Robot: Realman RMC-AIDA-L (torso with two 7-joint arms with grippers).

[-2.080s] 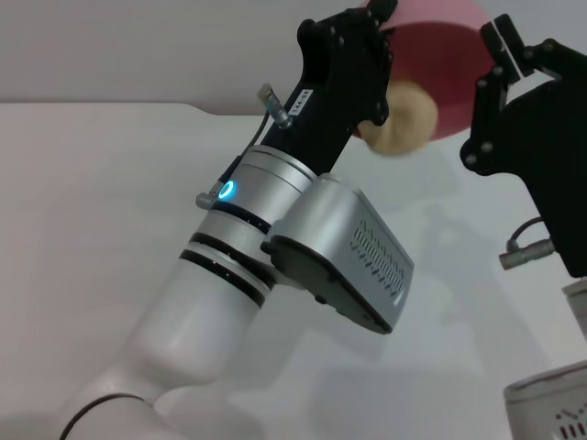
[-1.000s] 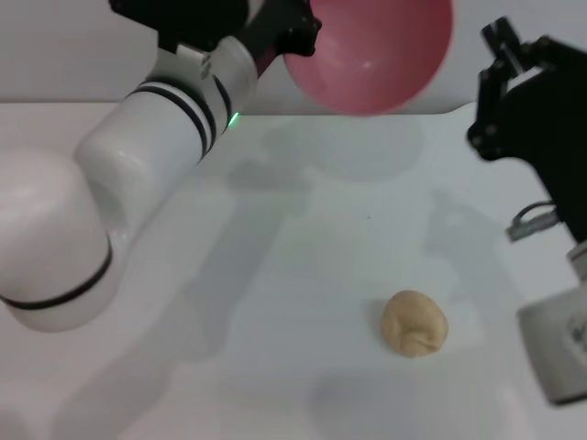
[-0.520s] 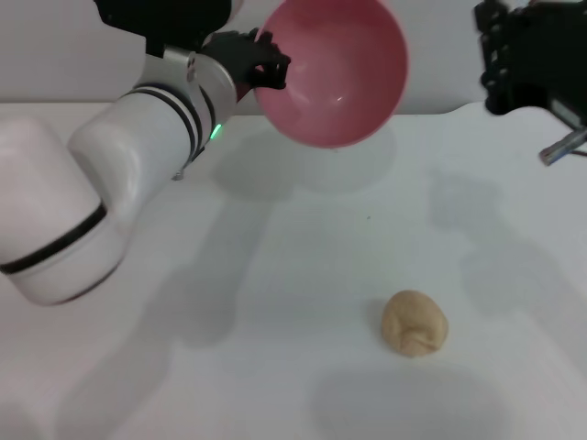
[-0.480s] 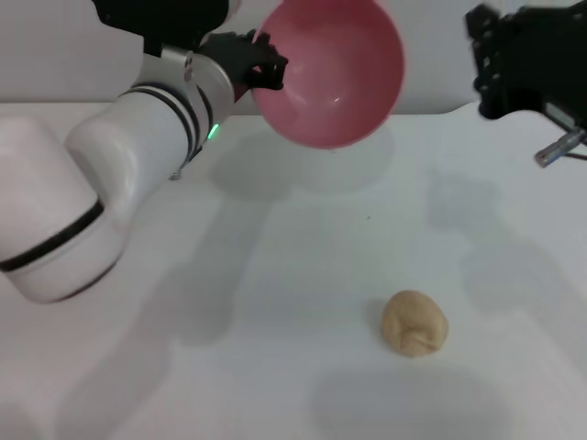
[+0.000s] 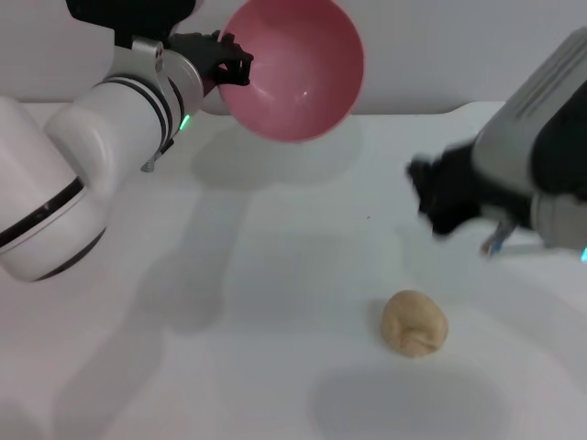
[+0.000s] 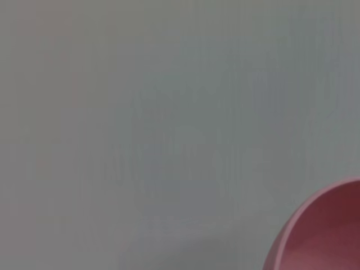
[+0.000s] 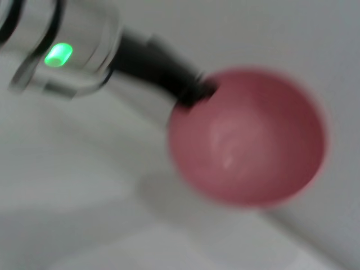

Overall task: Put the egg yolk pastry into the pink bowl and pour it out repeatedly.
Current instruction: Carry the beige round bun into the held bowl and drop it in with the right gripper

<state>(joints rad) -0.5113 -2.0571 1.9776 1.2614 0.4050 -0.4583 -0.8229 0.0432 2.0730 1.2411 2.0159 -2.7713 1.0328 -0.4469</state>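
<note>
The pink bowl [image 5: 293, 69] hangs in the air above the table's back edge, tipped so its hollow faces me, and nothing lies in it. My left gripper [image 5: 234, 71] is shut on its rim from the left. The right wrist view shows the same bowl [image 7: 247, 138] with the left gripper's black fingers [image 7: 185, 90] clamped on its edge, and a slice of the bowl's rim [image 6: 320, 236] shows in the left wrist view. The egg yolk pastry [image 5: 415, 323] rests on the white table, front right. My right gripper [image 5: 440, 197] hovers above and just behind the pastry, apart from it.
The white table [image 5: 275, 275] runs back to an edge below the bowl, with a pale wall behind. My left arm's thick white forearm [image 5: 64, 174] fills the left side of the head view.
The left arm has carried the empty bowl leftward. The right arm has swung down from the top right to just behind the pastry. The pastry, dropped from the bowl two seconds ago, now lies still.
</note>
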